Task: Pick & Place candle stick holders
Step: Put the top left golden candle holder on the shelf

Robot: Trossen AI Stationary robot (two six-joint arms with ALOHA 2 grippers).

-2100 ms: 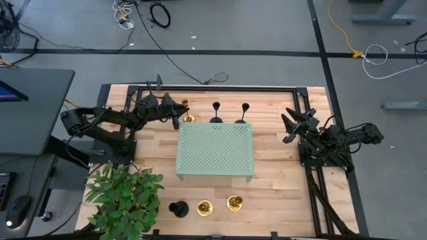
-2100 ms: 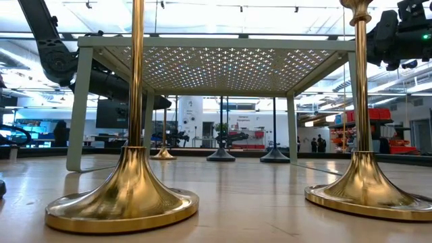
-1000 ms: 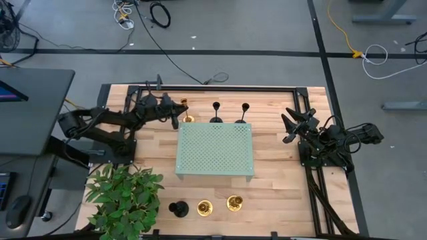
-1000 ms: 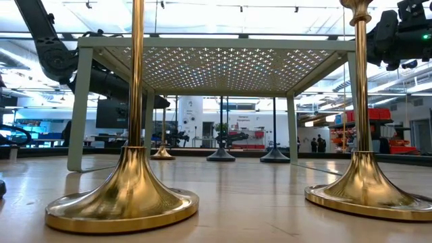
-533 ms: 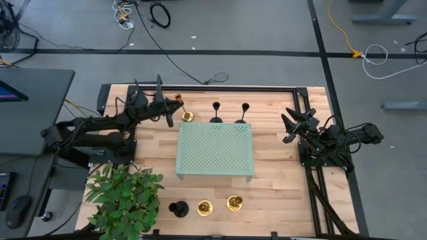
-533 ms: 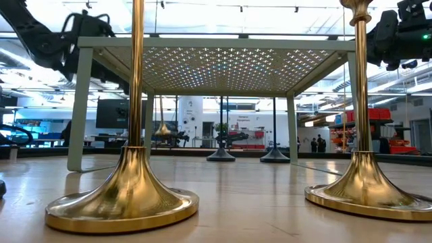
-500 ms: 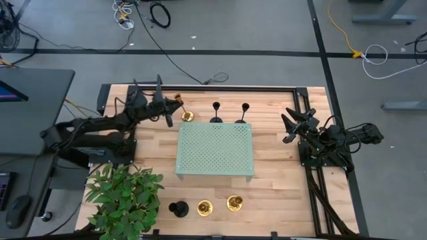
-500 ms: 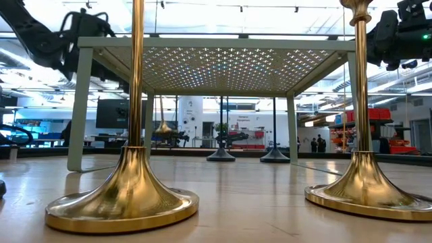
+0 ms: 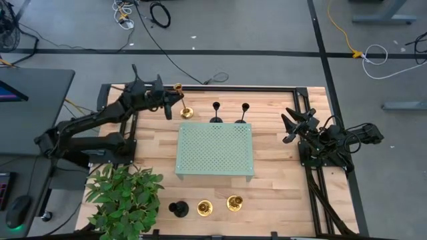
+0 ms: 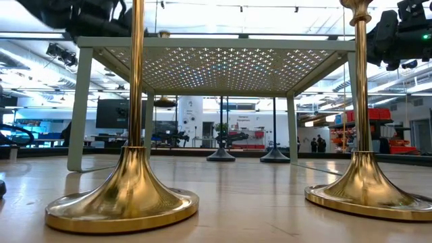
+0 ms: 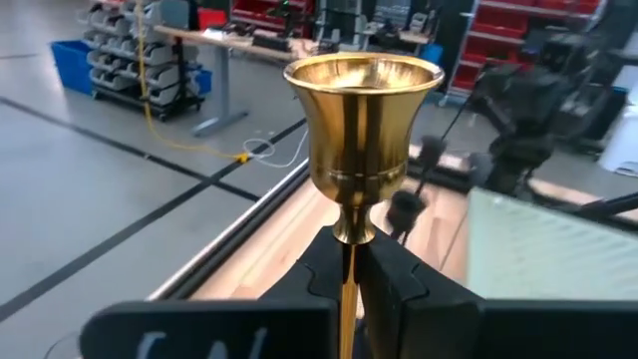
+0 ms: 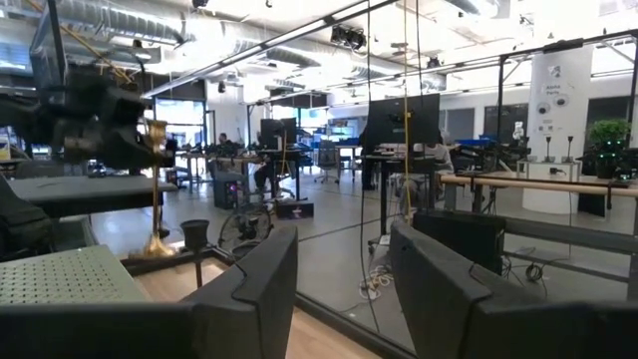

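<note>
My left gripper (image 9: 172,101) is shut on a shiny gold candle stick holder (image 9: 181,101) above the table's far left part; its cup (image 11: 364,110) fills the left wrist view and its base (image 10: 164,102) hangs in the air in the low view. Two black holders (image 9: 216,113) (image 9: 244,113) stand on their bases at the far side of the pale green tray (image 9: 215,150). One black holder (image 9: 178,209) and two gold holders (image 9: 204,209) (image 9: 234,202) stand near the front edge. My right gripper (image 9: 289,128) is open and empty at the right. My left gripper pinches the holder's thin stem (image 11: 346,271) between its two fingers, just below the cup. The fingers (image 11: 399,289) come about level from the table's left and lie across the stem. The holder is about upright, cup up, its base lifted clear of the table.
The tray stands on four legs (image 10: 79,108) in the table's middle. A green potted plant (image 9: 123,197) sits at the near left corner. A dark frame rail (image 9: 233,88) runs along the table's far edge.
My left gripper, shut on the gold holder's stem, has gone up and a little toward the far edge. The holder stood on the table beside the two black ones a second ago; now its base hangs well above the wood.
</note>
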